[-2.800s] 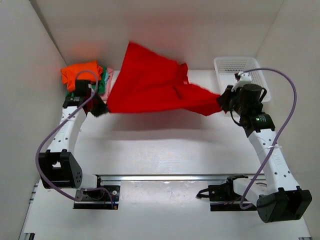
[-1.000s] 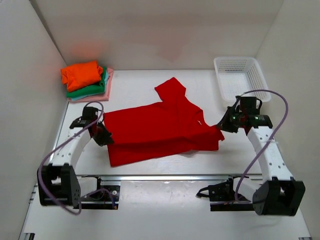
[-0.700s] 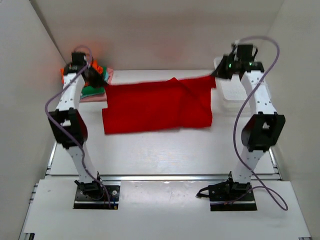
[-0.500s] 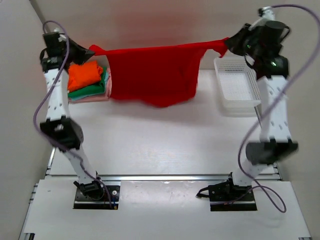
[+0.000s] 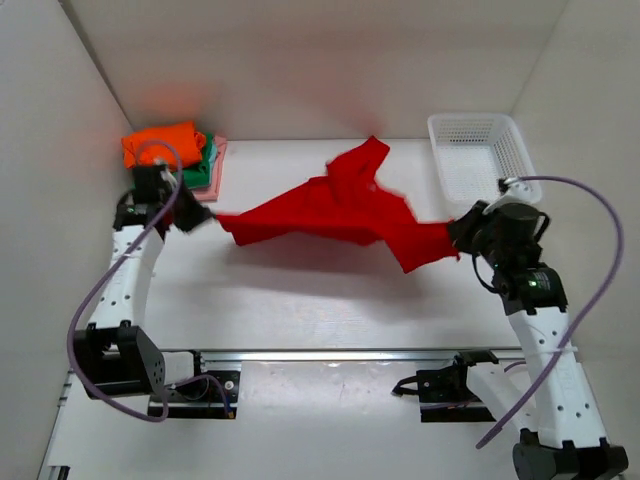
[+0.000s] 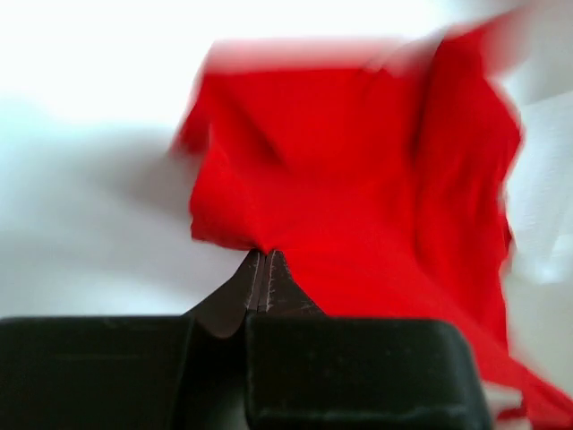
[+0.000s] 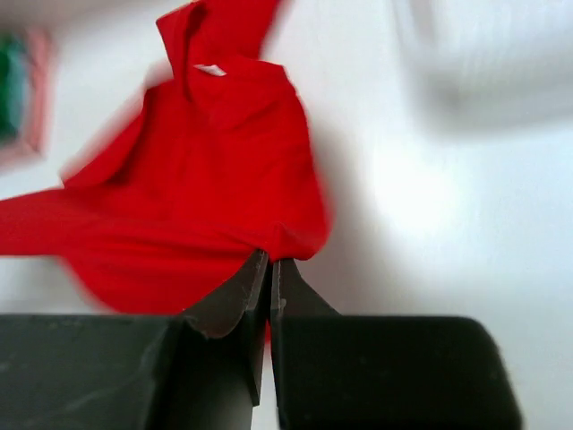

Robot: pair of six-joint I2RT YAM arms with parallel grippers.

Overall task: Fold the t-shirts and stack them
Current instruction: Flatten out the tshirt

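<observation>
My left claw (image 5: 203, 219) is clamped on one edge of the large bright red cloth t-shirt (image 5: 335, 208), and my right claw (image 5: 452, 233) is clamped on the opposite edge. In the left wrist view my two fingertips (image 6: 266, 271) are pressed together with a pinch of red cloth (image 6: 358, 179) between them. In the right wrist view my jaws (image 7: 269, 269) are likewise closed to a sliver on a fold of the same shirt (image 7: 206, 197).

The shirt hangs between my two claws above the white table (image 5: 300, 310), with its shadow on the surface below. It is crumpled and twisted rather than flat. One bunched part sticks up toward the far wall, and a corner droops just beside my right claw. Its outline is blurred in all three views.

At the far left corner, behind my left claw, sits the pile. A folded orange t-shirt (image 5: 160, 145) is on top, a green t-shirt (image 5: 201, 166) lies under it, and a pale pink t-shirt (image 5: 213, 178) is at the bottom. The red shirt is close to but not on that pile.

A white plastic mesh basket (image 5: 478, 152) stands at the far right corner, beyond my right claw and not touching the shirt.
</observation>
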